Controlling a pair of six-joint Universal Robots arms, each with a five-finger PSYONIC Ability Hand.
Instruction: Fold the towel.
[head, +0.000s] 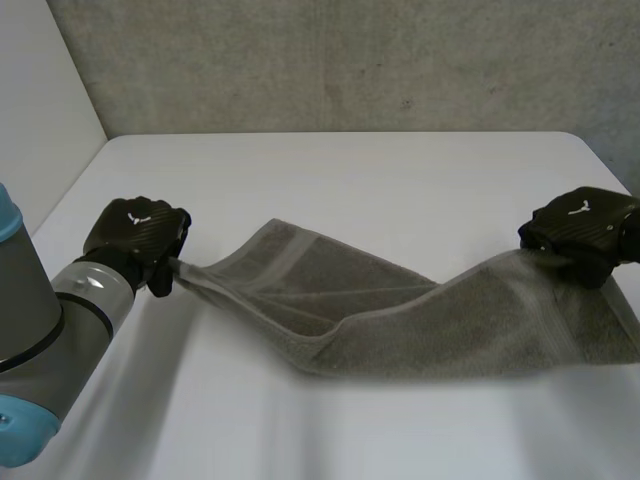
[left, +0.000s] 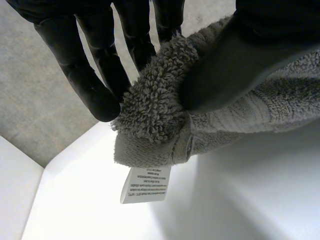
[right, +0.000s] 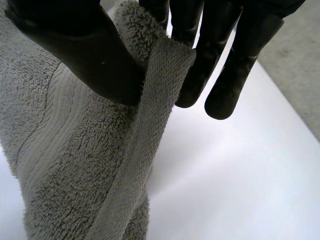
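A grey towel (head: 400, 315) stretches across the white table (head: 340, 170), sagging in the middle. My left hand (head: 135, 235) pinches its left corner, lifted off the table. In the left wrist view the towel corner (left: 155, 110) is squeezed between thumb and fingers (left: 95, 75), and a white label (left: 147, 184) hangs below it. My right hand (head: 580, 232) holds the towel's right far corner. In the right wrist view the thumb (right: 90, 55) presses the hemmed edge (right: 160, 90) against the fingers (right: 235, 75).
A grey wall (head: 350, 60) rises behind the table's far edge, and a white side panel (head: 40, 110) stands at the left. Bare tabletop lies in front of and behind the towel.
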